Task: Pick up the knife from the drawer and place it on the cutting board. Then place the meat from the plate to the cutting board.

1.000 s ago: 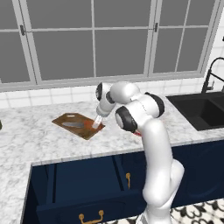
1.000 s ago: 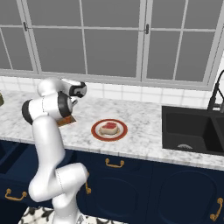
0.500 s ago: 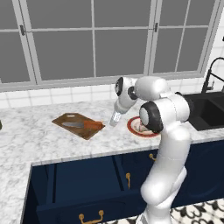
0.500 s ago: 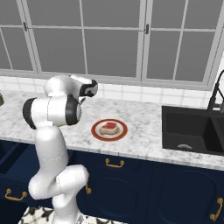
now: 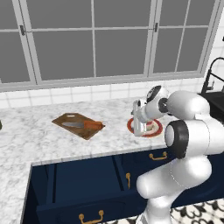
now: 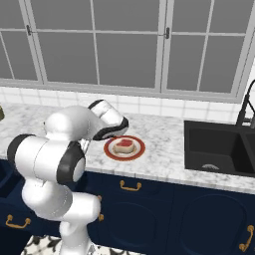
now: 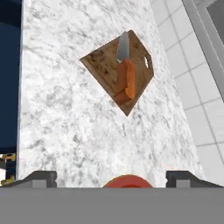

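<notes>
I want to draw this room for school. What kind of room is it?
It looks like a kitchen. There is a marble counter with navy drawers below, a black sink with a tap, and a cutting board with a knife on it. A plate of meat sits nearby.

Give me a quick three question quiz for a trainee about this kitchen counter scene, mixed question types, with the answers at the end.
1. True or false: the knife lies on the cutting board.
2. Where is the meat? A) on the plate B) on the cutting board C) in the drawer
3. Fill in: the pincer hangs beside the plate with its jaws ____.

Key: 1 true; 2 A; 3 open.
</notes>
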Robot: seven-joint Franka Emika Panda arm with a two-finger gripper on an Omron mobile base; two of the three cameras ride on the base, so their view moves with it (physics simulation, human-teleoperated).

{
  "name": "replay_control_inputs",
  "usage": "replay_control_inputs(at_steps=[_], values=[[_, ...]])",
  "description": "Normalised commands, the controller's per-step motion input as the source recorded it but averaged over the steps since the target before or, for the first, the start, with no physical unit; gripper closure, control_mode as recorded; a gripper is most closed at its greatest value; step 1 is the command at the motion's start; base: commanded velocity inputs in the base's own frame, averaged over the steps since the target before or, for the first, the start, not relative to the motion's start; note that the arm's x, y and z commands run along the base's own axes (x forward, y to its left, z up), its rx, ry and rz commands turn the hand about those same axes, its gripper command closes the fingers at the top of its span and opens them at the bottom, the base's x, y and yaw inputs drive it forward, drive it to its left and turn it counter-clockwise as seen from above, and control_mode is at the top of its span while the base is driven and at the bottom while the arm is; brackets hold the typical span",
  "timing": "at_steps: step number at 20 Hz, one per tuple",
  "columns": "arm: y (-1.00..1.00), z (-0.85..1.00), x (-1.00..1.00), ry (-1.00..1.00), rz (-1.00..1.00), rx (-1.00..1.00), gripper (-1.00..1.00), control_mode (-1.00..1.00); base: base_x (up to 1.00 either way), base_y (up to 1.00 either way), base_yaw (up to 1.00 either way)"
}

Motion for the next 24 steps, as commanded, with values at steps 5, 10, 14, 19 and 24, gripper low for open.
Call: replay_control_inputs(at_steps=[5,10,14,19,24], values=[[-0.79,0.98,0.16,0.03,0.29,-0.13,-1.0,-1.0,0.0,0.0,0.0],[-0.67,0.94,0.17,0.1,0.49,-0.19,-1.0,-1.0,0.0,0.0,0.0],[-0.64,0.89,0.26,0.15,0.54,-0.21,-1.0,-1.0,0.0,0.0,0.0],[-0.56,1.0,0.33,0.22,0.43,-0.06,-1.0,-1.0,0.0,0.0,0.0],[-0.5,0.71,0.42,0.39,0.28,0.37,-1.0,-1.0,0.0,0.0,0.0]])
